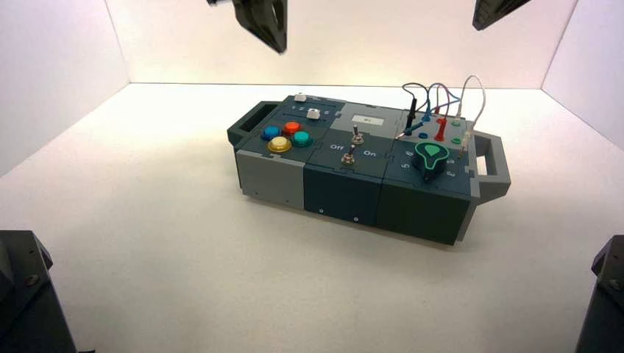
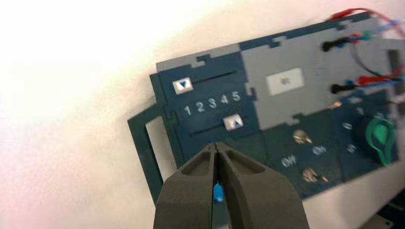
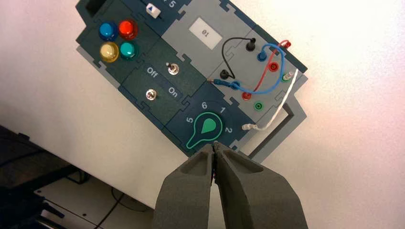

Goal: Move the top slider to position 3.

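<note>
Closed fingers of the left gripper point(image 2: 216, 145) hang above the box, the nearer pair to the top slider point(image 2: 182, 86), whose white knob sits by the 1 end of its track, on the box's far left part. From there the track runs rightward past position 3 point(image 2: 212, 103); the right gripper point(image 3: 214, 144), also closed, waits near the dial end.

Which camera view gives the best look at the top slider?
The left wrist view: it shows the top slider's white knob with its track and the digits, the knob's arrow at 1. The high view shows the knob only small, at the box's far left; the right wrist view leaves it out, catching just the other slider.
</note>
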Robot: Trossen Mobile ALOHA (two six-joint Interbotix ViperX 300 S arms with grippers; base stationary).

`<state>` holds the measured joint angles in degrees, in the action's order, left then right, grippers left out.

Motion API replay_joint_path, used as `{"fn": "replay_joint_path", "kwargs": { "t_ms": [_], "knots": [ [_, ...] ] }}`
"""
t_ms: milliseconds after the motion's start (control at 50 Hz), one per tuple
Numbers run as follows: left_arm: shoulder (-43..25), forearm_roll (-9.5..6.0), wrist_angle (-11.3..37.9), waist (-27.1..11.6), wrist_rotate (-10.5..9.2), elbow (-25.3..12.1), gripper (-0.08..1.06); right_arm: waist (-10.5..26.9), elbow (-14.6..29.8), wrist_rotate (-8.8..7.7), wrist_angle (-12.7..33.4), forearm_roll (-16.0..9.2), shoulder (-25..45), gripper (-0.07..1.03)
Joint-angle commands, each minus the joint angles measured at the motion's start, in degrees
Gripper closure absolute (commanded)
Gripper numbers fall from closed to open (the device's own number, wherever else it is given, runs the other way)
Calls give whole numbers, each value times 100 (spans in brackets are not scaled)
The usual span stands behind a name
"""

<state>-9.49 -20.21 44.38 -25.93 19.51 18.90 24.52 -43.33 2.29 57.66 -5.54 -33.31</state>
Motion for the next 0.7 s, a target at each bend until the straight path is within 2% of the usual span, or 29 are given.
{"fn": "replay_joint_path", "kwargs": {
  "t_ms": [20,380,700],
  "knots": [
    [-185,18,0,141,53,-360,100,-26,220,26,-18,-97,-62,98],
    [-984,18,167,316,202,-967,100,-18,229,53,9,-167,-79,98],
    [-1494,-9,343,316,211,-1424,100,-18,237,88,35,-176,-114,98]
  ]
}}
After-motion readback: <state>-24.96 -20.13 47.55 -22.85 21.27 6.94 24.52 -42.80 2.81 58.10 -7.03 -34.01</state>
